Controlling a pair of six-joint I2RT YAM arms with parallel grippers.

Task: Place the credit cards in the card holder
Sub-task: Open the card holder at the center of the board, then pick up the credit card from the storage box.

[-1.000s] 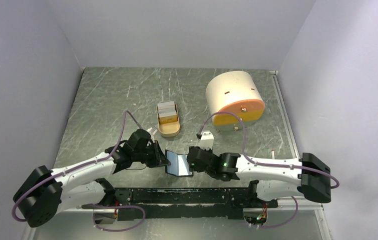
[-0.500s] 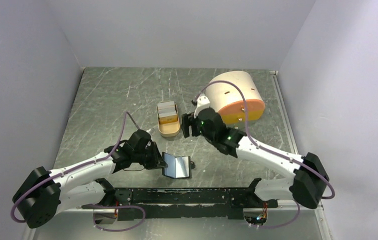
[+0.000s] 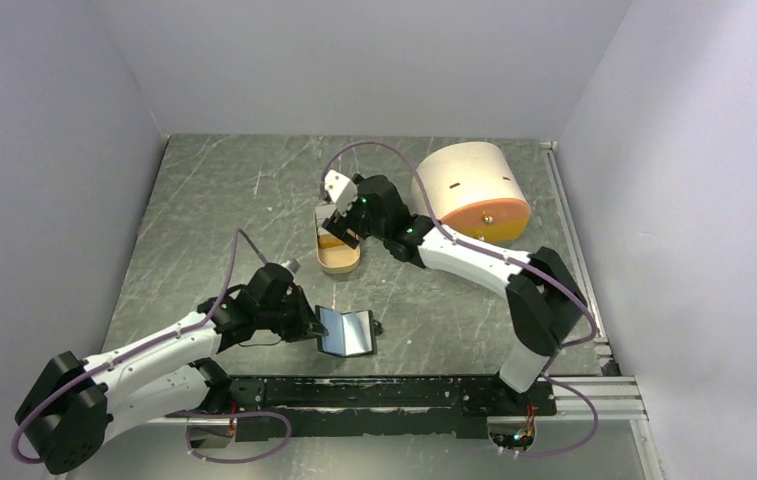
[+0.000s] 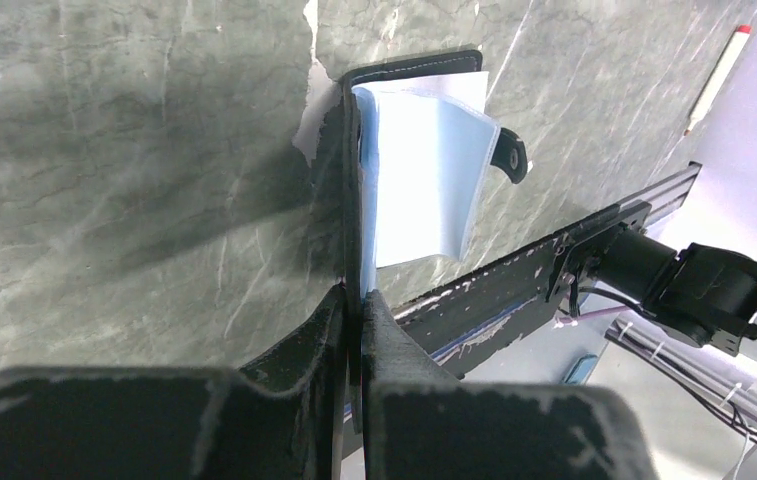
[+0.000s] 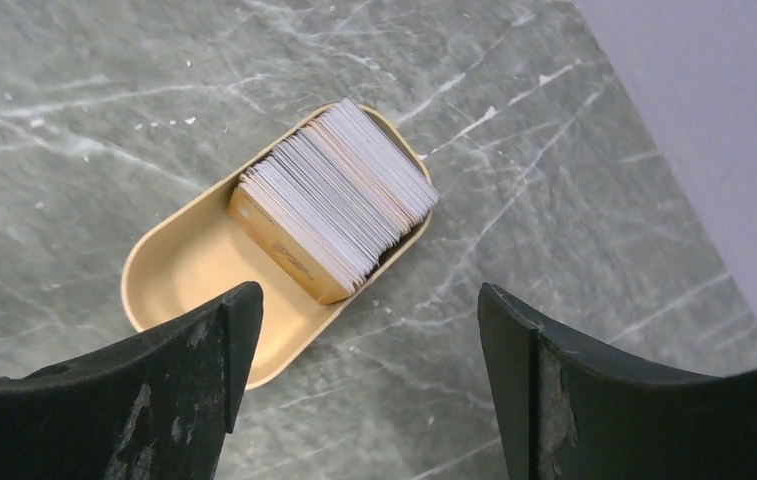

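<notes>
Tan tray (image 5: 184, 270), white-and-orange cards (image 5: 339, 200), black card holder (image 4: 342, 200) — pale blue inside — on grey, white-veined table (image 5: 74, 120).

White arms (image 3: 159, 350), black joints (image 3: 69, 415), purple cables (image 3: 237, 245), scuffed black fingers (image 5: 184, 400).

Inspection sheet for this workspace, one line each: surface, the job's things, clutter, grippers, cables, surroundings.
Surface: grey marbled table top, scratched, with white flecks.
Job's things: credit cards stacked on edge in the tan tray; card holder lies open near the front edge, blue-grey pockets showing.
Clutter: cream-and-orange cylinder at the far right.
Grippers: left gripper is shut on the card holder's cover edge; right gripper is open above the tray, holding nothing.
Cables: purple cables loop along both arms; none lies on the cards.
Surroundings: plain pale walls on three sides; black rail at the near edge.
</notes>
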